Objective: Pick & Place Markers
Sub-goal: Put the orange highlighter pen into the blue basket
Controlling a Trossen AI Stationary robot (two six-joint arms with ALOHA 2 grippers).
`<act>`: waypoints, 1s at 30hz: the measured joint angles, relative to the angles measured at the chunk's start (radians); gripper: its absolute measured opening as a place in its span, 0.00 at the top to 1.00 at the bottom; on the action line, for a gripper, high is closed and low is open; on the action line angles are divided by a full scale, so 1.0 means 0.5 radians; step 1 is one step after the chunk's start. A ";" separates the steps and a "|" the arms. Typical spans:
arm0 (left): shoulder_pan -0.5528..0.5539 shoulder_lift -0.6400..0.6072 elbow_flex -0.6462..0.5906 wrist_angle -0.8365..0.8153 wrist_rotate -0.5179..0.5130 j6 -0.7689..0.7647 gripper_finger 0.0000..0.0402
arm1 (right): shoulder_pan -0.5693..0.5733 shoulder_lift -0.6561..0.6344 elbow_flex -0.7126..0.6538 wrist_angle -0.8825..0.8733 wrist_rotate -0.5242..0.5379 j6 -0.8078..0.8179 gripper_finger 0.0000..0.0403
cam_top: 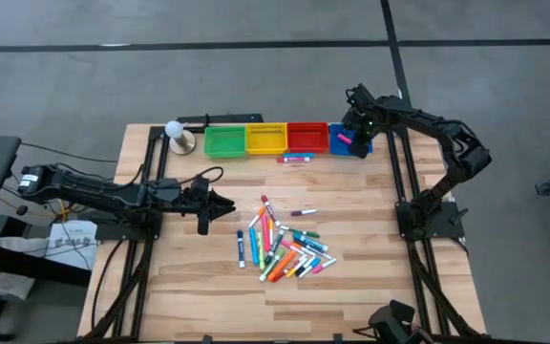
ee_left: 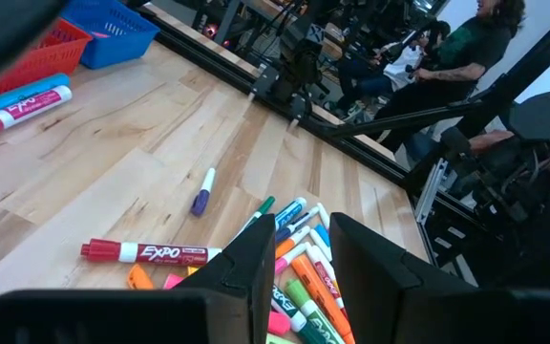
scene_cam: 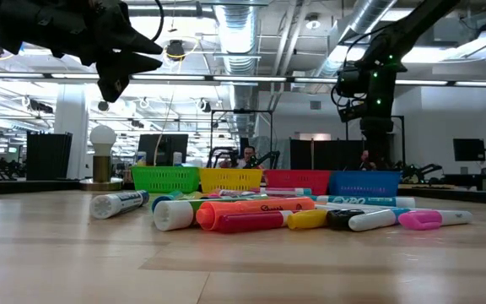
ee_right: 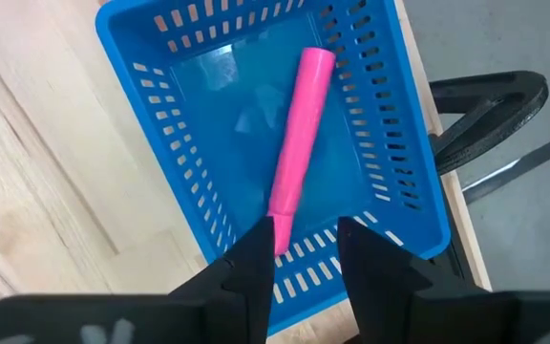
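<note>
Seen from above, the left gripper (cam_top: 225, 205) hangs over the table (cam_top: 160, 287) just left of the markers (cam_top: 283, 247), fingers a little apart and holding nothing; its wrist view shows the narrow gap between them, with the pile just beyond. The pile lies mid-table, roughly twenty markers heaped and crossing, too tangled for an exact count. One small purple-tipped marker (cam_top: 303, 212) lies alone just beyond the heap, and two more (cam_top: 296, 158) lie side by side in front of the red bin (cam_top: 307, 137).

Four bins stand in a row along the far edge: green (cam_top: 223, 140), yellow (cam_top: 265, 139), red, then blue (cam_top: 337, 139). A white bulb (cam_top: 175, 131) on a round base sits left of the green bin.

The right gripper (cam_top: 358, 137) hovers over the blue bin. Its wrist view shows inside: one pink marker (ee_right: 300, 143) lies on the bin floor, with the fingers (ee_right: 256, 263) parted above its near end, gripping nothing.

The low view shows the room behind, with a seated person (scene_cam: 248, 156) beyond the bins.
</note>
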 joint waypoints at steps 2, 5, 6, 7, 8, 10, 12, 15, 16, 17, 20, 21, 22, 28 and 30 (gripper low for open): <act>0.000 0.001 0.000 -0.001 0.000 0.000 0.75 | 0.000 0.000 0.000 0.000 -0.001 0.000 0.71; 0.000 0.000 0.000 -0.001 0.000 0.000 0.75 | 0.000 0.000 0.000 0.000 -0.001 0.014 0.70; 0.000 0.001 0.000 -0.001 0.000 0.001 0.75 | 0.000 0.000 0.000 -0.003 -0.001 0.014 0.69; 0.000 0.001 0.000 -0.001 0.000 0.001 0.75 | 0.000 0.000 0.000 -0.009 -0.001 0.014 0.69; -0.001 0.000 0.000 -0.001 0.000 0.001 0.75 | 0.000 0.000 0.000 -0.015 -0.001 0.014 0.69; 0.000 0.000 0.000 -0.001 0.000 0.001 0.75 | 0.001 0.000 0.000 -0.019 -0.001 0.015 0.68; 0.000 0.001 0.000 -0.001 0.000 0.001 0.75 | 0.001 -0.001 0.000 -0.027 -0.001 0.016 0.68; 0.000 0.000 0.000 -0.001 0.000 0.001 0.75 | 0.008 -0.001 0.000 -0.031 -0.002 0.071 0.68; 0.000 0.001 0.000 -0.001 0.000 0.001 0.75 | 0.013 -0.001 0.000 -0.031 -0.002 0.092 0.68; -0.001 0.000 0.000 -0.001 0.000 0.001 0.75 | 0.022 -0.002 0.000 -0.031 -0.002 0.116 0.68; -0.001 0.001 0.000 -0.001 0.000 0.008 0.75 | 0.056 -0.002 0.000 -0.038 -0.002 0.181 0.68; 0.000 0.000 0.000 -0.002 0.000 0.008 0.75 | 0.072 -0.002 0.000 -0.044 -0.005 0.199 0.68; 0.000 0.001 0.000 -0.002 0.000 0.008 0.75 | 0.090 -0.002 0.000 -0.046 -0.004 0.220 0.68; 0.000 0.000 0.000 -0.002 0.000 0.008 0.75 | 0.230 -0.008 0.024 -0.073 -0.029 0.358 0.68; -0.001 0.001 0.000 -0.002 0.000 0.008 0.75 | 0.290 -0.008 0.062 -0.081 -0.071 0.414 0.68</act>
